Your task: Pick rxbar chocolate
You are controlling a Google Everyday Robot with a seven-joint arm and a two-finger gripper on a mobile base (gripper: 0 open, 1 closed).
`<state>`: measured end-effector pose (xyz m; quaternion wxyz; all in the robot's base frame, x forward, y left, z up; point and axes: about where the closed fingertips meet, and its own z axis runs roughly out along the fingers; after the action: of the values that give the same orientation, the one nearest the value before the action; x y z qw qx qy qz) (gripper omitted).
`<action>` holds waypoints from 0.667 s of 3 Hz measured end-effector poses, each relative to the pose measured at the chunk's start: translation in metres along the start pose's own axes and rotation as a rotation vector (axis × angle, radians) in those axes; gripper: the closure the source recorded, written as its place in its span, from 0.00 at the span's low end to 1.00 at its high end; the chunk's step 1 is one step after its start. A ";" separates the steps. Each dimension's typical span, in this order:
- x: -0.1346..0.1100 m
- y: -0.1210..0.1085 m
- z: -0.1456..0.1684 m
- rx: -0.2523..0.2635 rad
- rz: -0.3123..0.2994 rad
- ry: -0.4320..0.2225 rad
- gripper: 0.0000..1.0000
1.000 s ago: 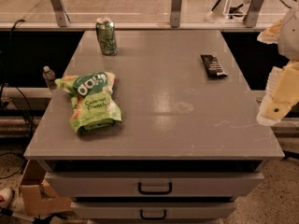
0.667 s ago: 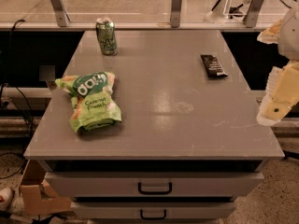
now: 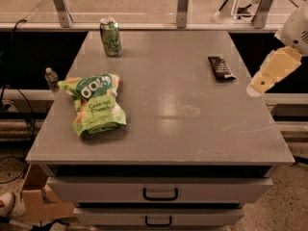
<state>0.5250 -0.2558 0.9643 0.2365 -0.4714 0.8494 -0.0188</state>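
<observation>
The rxbar chocolate (image 3: 221,67) is a small flat black bar with faint white print. It lies on the grey table top (image 3: 183,109) near the far right edge. My gripper (image 3: 272,73) shows as a pale yellow part under the white arm (image 3: 296,28). It hangs past the table's right edge, just right of the bar and apart from it. Nothing shows in it.
A large green snack bag (image 3: 95,105) lies at the table's left. A green drink can (image 3: 110,36) stands at the far left. A small bottle (image 3: 50,78) stands off the left edge. Drawers (image 3: 160,192) sit below the front edge, and a cardboard box (image 3: 38,198) lies on the floor at the left.
My gripper has moved toward the far side and shifted a little left, closer to the bar's height at the table's right edge. The bar, bag and can have not moved.
</observation>
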 end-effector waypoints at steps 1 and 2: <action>-0.001 -0.047 0.037 0.050 0.167 0.044 0.00; 0.002 -0.080 0.072 0.111 0.317 0.131 0.00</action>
<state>0.6174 -0.2879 0.9201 0.2064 -0.3154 0.9244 -0.0588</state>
